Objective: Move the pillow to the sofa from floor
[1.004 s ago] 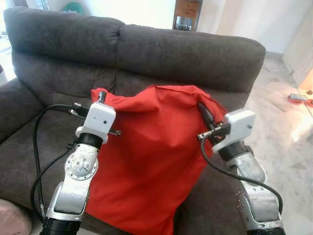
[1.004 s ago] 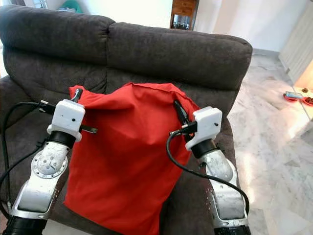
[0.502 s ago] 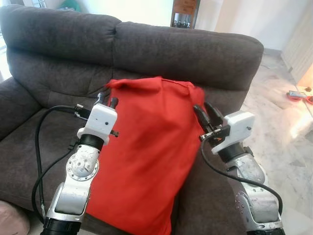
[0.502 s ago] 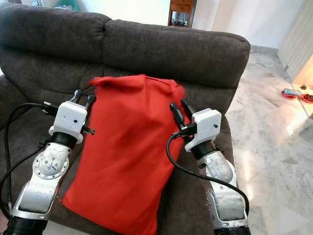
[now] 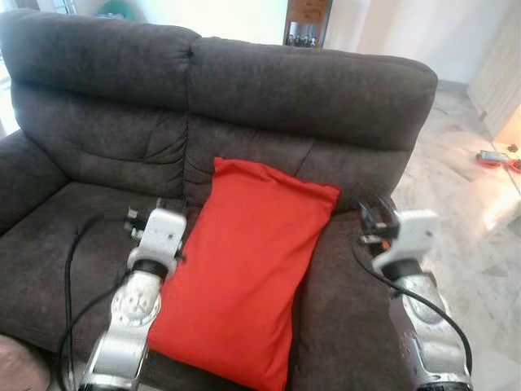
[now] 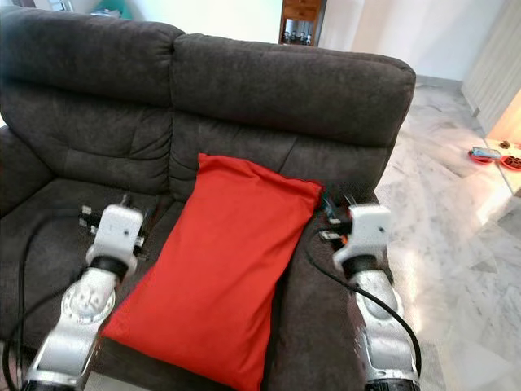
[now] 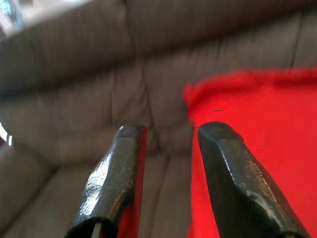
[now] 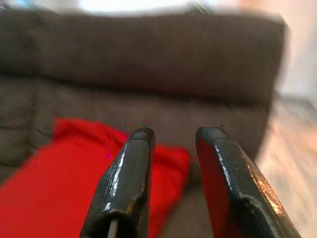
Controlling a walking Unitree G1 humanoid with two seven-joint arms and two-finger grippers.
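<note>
Left eye view: a pale marble floor [image 5: 464,220] extends past the right-hand end of a dark grey sofa [image 5: 309,90], with a wooden cabinet [image 5: 308,20] against the light wall behind the backrest. A small red item [image 5: 496,160] lies on the floor far to the right; it is too small to identify. The red pillow [image 5: 244,277] lies on the right seat cushion, its upper edge leaning against the backrest and its lower corner reaching the seat's front edge. The left gripper [image 5: 169,205] is just beside the pillow's left edge, with a black cable [image 5: 72,269] looping over the left seat cushion. The right gripper [image 5: 370,213] is beside the pillow's upper right corner, over the sofa's right-hand end. Both are blurred here, so contact with the fabric cannot be confirmed.

Right eye view: same layout. Nothing lies on top of the pillow, and the two arms flank it on either side.

Left wrist view: the two black fingers [image 7: 111,178] are spread apart with nothing between them. Behind them are red fabric and the grey backrest.

Right wrist view: the fingers [image 8: 126,183] are likewise parted and empty, directed at the pillow's upper corner and the backrest.
</note>
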